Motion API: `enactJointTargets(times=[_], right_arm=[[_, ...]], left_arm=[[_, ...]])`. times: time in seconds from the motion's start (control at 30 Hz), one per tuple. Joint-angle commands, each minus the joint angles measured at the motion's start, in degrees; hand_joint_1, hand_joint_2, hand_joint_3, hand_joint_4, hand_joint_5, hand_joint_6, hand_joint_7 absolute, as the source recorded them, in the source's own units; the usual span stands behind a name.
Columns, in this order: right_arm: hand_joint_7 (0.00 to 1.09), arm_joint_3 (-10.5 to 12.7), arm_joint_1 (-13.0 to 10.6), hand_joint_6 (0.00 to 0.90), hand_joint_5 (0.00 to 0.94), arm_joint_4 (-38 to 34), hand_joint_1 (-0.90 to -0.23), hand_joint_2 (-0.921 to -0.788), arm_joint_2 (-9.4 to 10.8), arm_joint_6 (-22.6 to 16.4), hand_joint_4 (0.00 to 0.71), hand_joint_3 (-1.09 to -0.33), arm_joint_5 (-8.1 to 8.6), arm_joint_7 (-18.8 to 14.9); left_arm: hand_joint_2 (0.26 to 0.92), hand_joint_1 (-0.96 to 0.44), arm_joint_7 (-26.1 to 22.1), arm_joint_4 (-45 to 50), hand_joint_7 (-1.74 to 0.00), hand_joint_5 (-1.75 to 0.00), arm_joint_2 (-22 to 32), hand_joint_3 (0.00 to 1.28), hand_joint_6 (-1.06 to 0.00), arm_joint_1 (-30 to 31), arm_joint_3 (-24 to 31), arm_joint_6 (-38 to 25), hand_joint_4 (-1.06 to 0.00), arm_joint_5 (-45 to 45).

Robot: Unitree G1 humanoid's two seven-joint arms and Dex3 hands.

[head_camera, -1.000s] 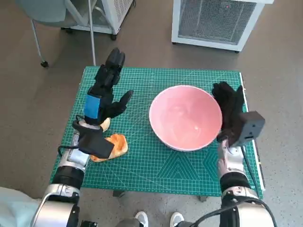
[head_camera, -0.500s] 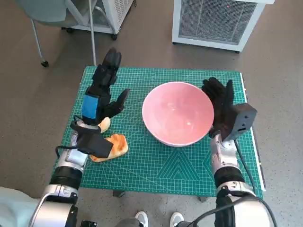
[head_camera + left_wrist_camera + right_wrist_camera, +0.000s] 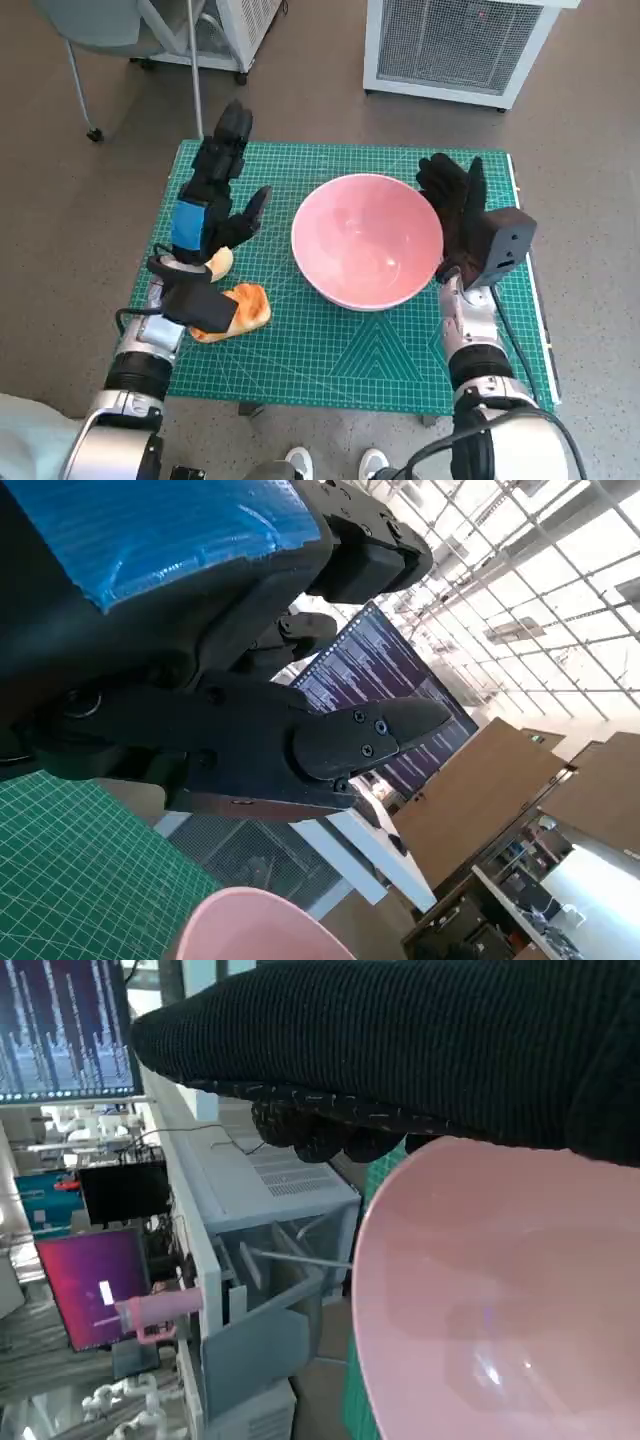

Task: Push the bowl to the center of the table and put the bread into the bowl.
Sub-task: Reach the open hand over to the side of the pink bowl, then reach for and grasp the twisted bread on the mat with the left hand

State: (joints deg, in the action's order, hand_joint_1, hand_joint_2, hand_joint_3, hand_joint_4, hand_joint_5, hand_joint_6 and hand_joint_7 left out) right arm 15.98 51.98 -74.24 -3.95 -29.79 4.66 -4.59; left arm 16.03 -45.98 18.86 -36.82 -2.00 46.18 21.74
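Observation:
A large pink bowl [image 3: 366,240] stands on the green cutting mat [image 3: 330,350], a little right of the table's middle; its rim also shows in the left wrist view [image 3: 262,926] and it fills the lower right of the right wrist view [image 3: 500,1300]. My right hand [image 3: 456,205], in the black glove, lies flat against the bowl's right side with fingers spread. The golden bread [image 3: 238,308] lies near the mat's left front, partly under my left wrist. My left hand [image 3: 215,195] hovers above the mat behind the bread, fingers stretched out, holding nothing.
A white mesh-fronted unit [image 3: 455,45] stands on the floor beyond the table. A chair leg with castor [image 3: 90,130] and a white cabinet [image 3: 240,30] stand at the back left. A person's white shoes [image 3: 335,464] show at the table's front edge.
My right hand has pushed the bowl leftward across the mat, toward the middle. The left hand has barely moved and the bread stays where it was.

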Motion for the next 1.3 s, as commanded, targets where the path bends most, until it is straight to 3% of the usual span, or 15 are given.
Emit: enactJointTargets(times=[0.03, 0.33, 0.5, 0.63, 0.73, 0.93, 1.3], right_arm=[[0.33, -0.63, -0.28, 0.131, 0.007, 0.55, -0.644, -0.921, -1.24, -1.51, 0.256, -0.803, -0.80, -0.10], [0.33, -2.49, -1.24, 0.132, 0.003, 6.41, -0.629, -0.921, -2.11, -11.03, 0.251, -0.816, -1.63, 0.09], [0.34, -3.97, -2.50, 0.129, 0.003, 11.82, -0.639, -0.921, -2.23, -18.40, 0.252, -0.820, -1.10, -2.61], [0.50, -5.55, -3.81, 0.046, 0.001, 16.88, -0.645, -0.921, -2.20, -22.74, 0.253, -0.834, -0.24, -5.90], [0.57, -6.53, -4.76, 0.011, 0.001, 19.93, -0.647, -0.921, -2.14, -24.14, 0.254, -0.839, 0.81, -8.39], [0.62, -8.38, -6.27, 0.001, 0.002, 23.52, -0.657, -0.921, -2.91, -25.23, 0.256, -0.827, 1.55, -12.40], [0.63, -9.72, -8.34, -0.001, 0.000, 26.85, -0.658, -0.921, -4.01, -24.44, 0.251, -0.812, -0.87, -11.13]], left_arm=[[0.921, -0.49, 0.42, 1.19, 0.00, 0.00, 0.17, 0.48, -0.20, 0.90, -0.19, 0.34, -0.15, -0.19], [0.921, -0.50, -0.50, 2.58, 0.00, 0.00, 0.49, 0.48, -0.19, 1.98, 0.17, 1.12, -0.15, -1.24], [0.921, -0.50, -1.20, 3.17, 0.00, 0.00, 0.55, 0.48, -0.19, 2.31, 0.49, 1.75, -0.15, -2.07], [0.921, -0.50, -1.87, 3.55, 0.00, 0.00, 0.54, 0.48, -0.19, 2.33, 0.63, 2.29, -0.15, -2.79], [0.921, -0.49, -2.55, 3.67, 0.00, 0.00, 0.51, 0.48, -0.19, 2.24, 0.73, 2.66, -0.15, -3.54], [0.921, -0.49, -5.48, 3.11, 0.00, 0.00, -0.24, 0.48, -0.20, 1.45, 1.09, 3.72, -0.15, -6.88], [0.921, -0.49, -11.47, 1.92, 0.00, 0.00, -2.03, 0.47, -0.20, 0.57, 1.59, 5.57, -0.15, -13.11]])
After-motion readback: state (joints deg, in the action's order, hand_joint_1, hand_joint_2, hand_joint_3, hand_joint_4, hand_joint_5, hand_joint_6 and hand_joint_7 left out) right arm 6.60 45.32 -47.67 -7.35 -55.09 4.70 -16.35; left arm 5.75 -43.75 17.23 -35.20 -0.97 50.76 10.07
